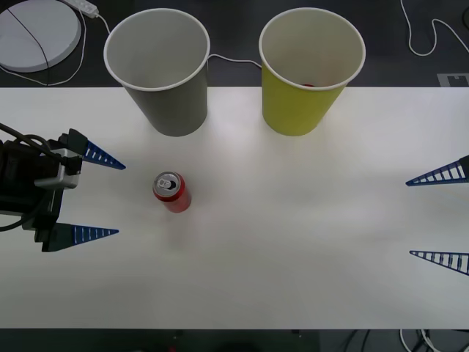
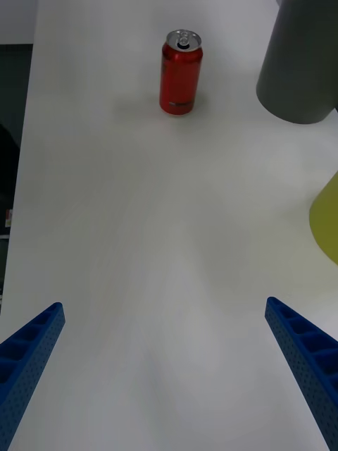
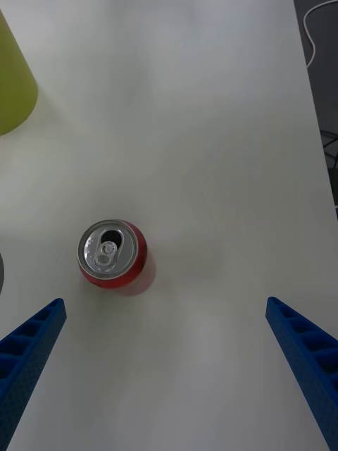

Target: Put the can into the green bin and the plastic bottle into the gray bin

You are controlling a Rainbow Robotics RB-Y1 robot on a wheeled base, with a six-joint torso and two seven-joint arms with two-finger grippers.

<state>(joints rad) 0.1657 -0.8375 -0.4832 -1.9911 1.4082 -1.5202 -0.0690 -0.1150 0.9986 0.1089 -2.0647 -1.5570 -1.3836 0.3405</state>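
can [image 1: 172, 192] upright on table [image 1: 293, 242], at 6 o'clock from gray bin [image 1: 157, 70] — green bin [image 1: 311, 70] at 1 o'clock. left gripper [image 1: 102, 198] spread wide at can's 9 o'clock, apart from it; right gripper [image 1: 440, 216] spread too, at 3 o'clock — well apart.

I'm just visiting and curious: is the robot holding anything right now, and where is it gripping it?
Nothing is held. The left gripper and right gripper are both open over the table, and the can stands alone.

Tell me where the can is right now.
In the front view the can stands upright on the table's left half, in front of the gray bin, just right of the open left gripper.
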